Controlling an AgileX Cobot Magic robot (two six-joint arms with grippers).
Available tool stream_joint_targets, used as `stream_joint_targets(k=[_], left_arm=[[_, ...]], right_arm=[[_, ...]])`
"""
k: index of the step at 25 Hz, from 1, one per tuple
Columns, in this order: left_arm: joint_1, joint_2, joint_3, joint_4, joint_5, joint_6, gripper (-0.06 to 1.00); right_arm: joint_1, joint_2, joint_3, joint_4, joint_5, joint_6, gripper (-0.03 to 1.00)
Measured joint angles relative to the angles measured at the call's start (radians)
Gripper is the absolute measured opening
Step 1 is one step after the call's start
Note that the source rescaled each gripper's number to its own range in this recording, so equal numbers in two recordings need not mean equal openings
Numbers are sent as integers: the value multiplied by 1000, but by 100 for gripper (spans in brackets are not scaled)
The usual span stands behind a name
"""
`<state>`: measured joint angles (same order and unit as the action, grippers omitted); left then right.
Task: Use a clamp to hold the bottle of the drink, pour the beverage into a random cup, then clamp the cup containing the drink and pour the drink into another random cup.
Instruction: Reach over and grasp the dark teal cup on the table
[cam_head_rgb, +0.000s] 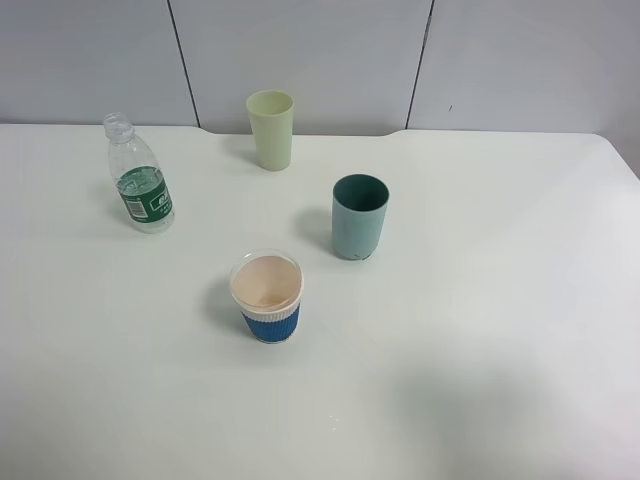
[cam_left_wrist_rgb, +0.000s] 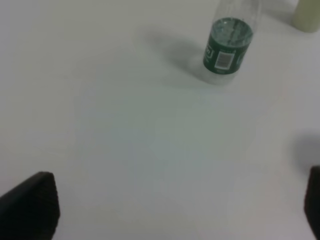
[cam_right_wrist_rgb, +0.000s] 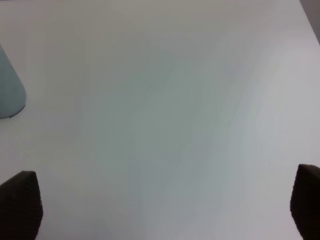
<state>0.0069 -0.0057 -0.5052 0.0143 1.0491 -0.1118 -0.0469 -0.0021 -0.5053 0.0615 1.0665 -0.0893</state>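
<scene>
Bottle (cam_head_rgb: 140, 185) is showing clear glossy plastic, ribbed at the neck, with a printed green label band. Teal cup (cam_head_rgb: 359, 215) and yellow-green cup (cam_head_rgb: 271, 130) are looking like smooth matt plastic. Third cup (cam_head_rgb: 266, 297) is showing a ribbed blue band under a smooth white rim; material unclear. Table (cam_head_rgb: 480, 300) is reading smooth white with a faint sheen. Pads (cam_left_wrist_rgb: 30, 207) of left gripper (cam_left_wrist_rgb: 172, 205) and right gripper (cam_right_wrist_rgb: 162, 200) are looking dark, matt, finely textured.
</scene>
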Motion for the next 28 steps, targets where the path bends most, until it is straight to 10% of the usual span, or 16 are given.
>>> stream_joint_targets(k=[28], left_arm=[[0, 0, 0, 2, 0, 0, 99]], right_arm=[[0, 0, 0, 0, 0, 0, 100]])
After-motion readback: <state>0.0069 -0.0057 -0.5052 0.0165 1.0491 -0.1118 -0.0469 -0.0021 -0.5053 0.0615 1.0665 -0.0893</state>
